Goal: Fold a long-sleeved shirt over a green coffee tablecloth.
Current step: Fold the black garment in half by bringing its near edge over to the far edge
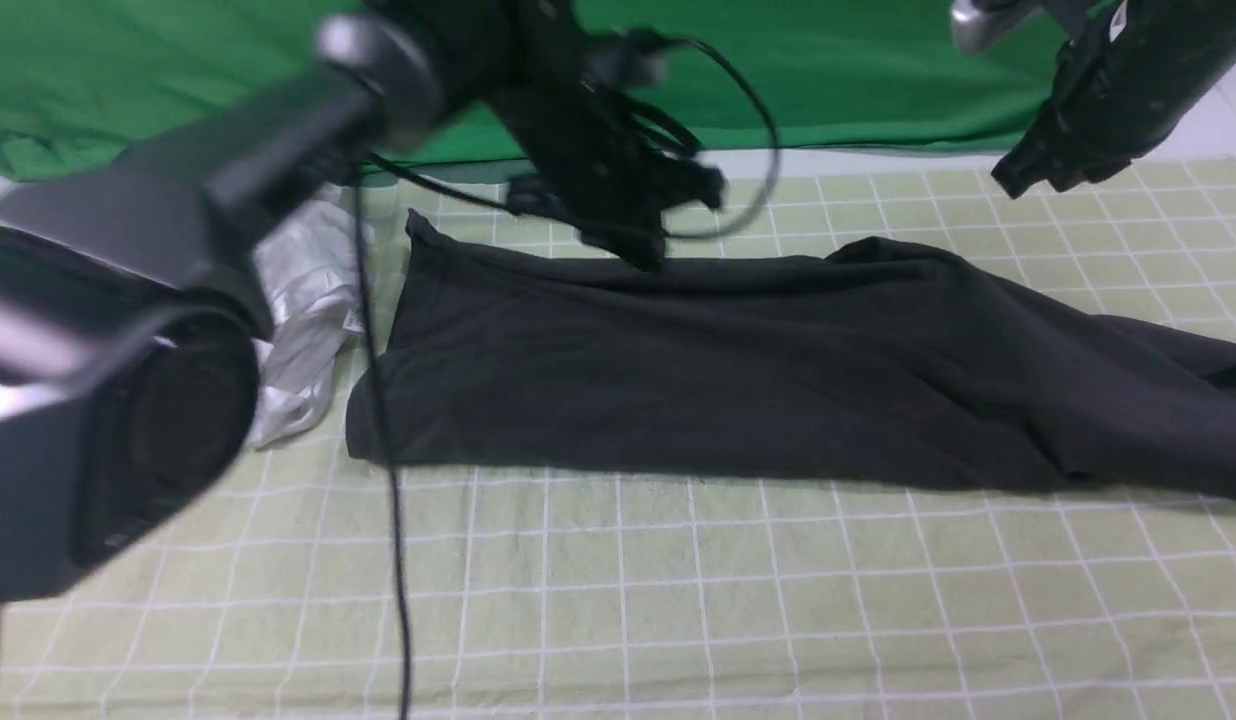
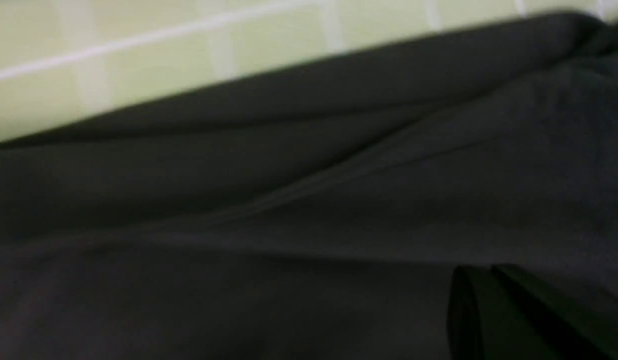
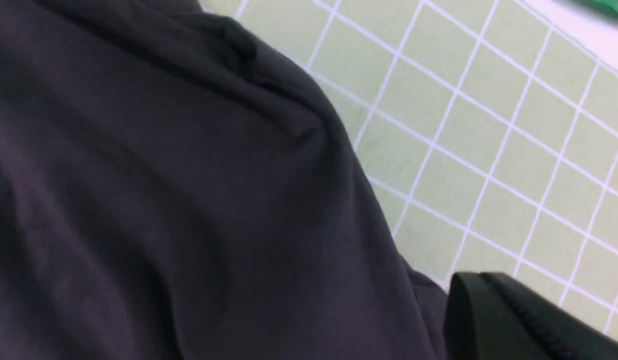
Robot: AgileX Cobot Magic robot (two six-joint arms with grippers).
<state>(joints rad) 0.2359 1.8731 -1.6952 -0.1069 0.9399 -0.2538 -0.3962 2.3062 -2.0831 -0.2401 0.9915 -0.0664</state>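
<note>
Reading current state: long-sleeved shirt (image 1: 738, 370) lies flat on the green coffee tablecloth (image 1: 678, 600), laid out as a long black band. It runs across the front view from left of centre out past the right edge. Near edge is fairly straight; right end is wrinkled and bunched.

Left arm (image 1: 208, 200) reaches in from the near left, badly blurred. Left gripper (image 1: 633, 245) sits at the shirt's far edge, about mid-band. Touching or just above the fabric: cannot tell. Clenched or released: clenched. Left wrist view is nearly all black fabric, with a strip of tablecloth along one side and one dark finger (image 2: 489, 320) low over the shirt.

Right gripper (image 1: 1028, 175) hangs above the tablecloth at far right, apart from the shirt. Jaw state: closed. Right wrist view shows a single finger (image 3: 519, 320) by the shirt's edge, grid cloth beside it.

White garment (image 1: 303, 300) lies crumpled just beside the shirt's left end. Bright green sheet (image 1: 128, 90) runs along the far side. Black cable (image 1: 383, 420) hangs from the left arm, crossing the shirt's left end.
</note>
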